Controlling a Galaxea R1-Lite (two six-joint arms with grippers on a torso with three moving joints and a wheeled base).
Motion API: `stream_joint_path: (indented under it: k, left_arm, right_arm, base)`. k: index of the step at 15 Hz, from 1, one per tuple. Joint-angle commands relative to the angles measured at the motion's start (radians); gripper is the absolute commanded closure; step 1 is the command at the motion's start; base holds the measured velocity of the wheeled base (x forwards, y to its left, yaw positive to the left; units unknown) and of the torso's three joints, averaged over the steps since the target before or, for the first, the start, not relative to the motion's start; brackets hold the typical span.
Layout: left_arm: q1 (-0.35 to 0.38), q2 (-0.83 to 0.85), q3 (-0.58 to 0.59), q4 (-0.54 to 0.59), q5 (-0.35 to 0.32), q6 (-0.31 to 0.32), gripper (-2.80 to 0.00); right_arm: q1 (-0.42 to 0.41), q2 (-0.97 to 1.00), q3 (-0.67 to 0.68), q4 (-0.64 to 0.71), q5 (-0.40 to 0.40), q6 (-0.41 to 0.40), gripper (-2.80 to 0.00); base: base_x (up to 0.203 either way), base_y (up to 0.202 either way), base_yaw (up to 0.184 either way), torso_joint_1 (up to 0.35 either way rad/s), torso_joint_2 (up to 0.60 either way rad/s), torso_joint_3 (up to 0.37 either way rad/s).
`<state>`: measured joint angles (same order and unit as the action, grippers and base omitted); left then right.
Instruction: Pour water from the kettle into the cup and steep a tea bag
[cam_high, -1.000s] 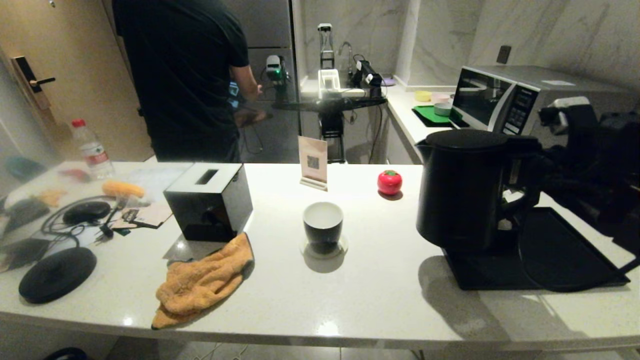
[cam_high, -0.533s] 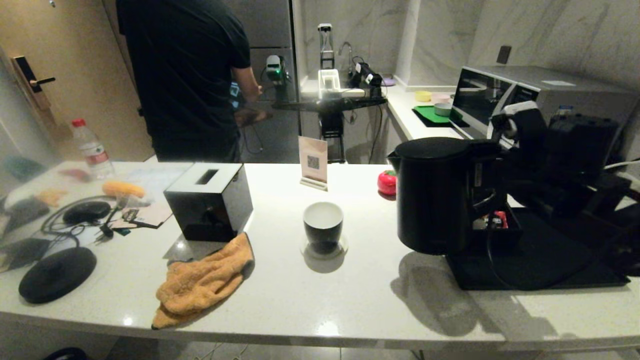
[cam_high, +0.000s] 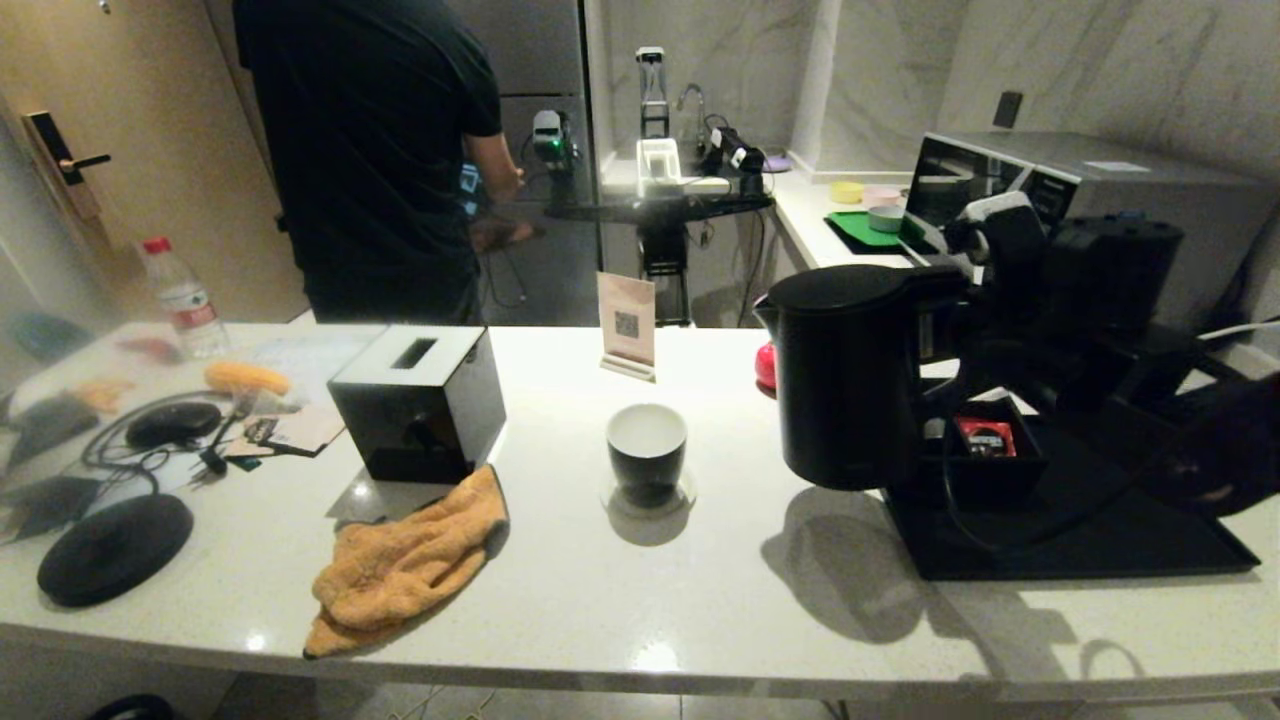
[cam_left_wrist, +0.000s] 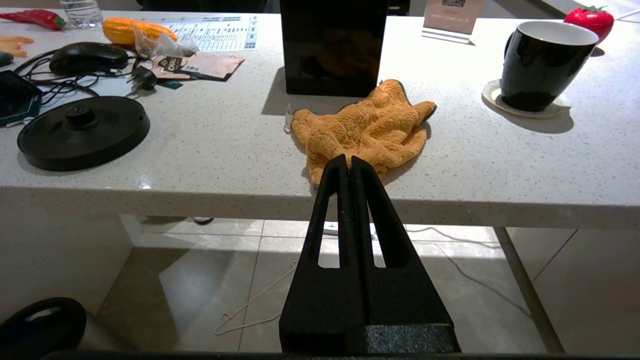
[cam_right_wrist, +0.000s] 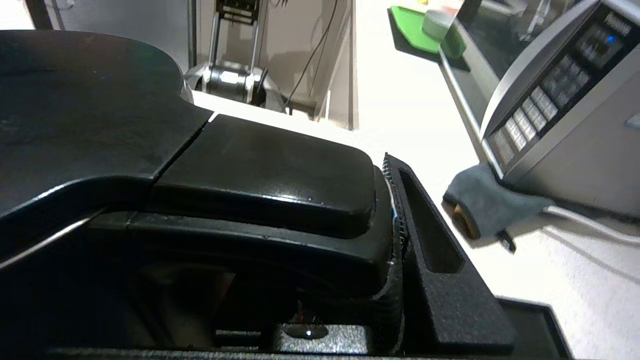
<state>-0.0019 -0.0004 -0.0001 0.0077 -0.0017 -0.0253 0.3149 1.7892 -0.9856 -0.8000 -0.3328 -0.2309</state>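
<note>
- The right gripper (cam_high: 955, 345) is clamped on the handle of the kettle (cam_high: 850, 385), holding it upright above the counter (cam_high: 700, 590).
- The cup (cam_high: 646, 452) stands on a saucer to the kettle's left, apart from it, below spout level.
- The left gripper (cam_left_wrist: 348, 167), fingers pressed together, is held level in front of the counter's edge, above its top, far left of the kettle.
</note>
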Motion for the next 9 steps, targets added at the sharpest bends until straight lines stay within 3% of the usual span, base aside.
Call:
stream_joint_path:
  k: [1, 9]
  left_arm:
    - [0.0, 0.0, 0.0, 0.0, 0.0, 0.001, 0.0]
    - [0.0, 0.0, 0.0, 0.0, 0.0, 0.0, 0.0]
  right_arm:
    - [0.003, 0.034, -0.039, -0.008, -0.002, -0.008, 0.0]
    - [0.025, 0.076, -0.102, -0.013, -0.002, -0.096, 0.0]
  base:
    - [0.0, 0.0, 0.0, 0.0, 0.0, 0.0]
    - [0.0, 0.0, 0.0, 0.0, 0.0, 0.0]
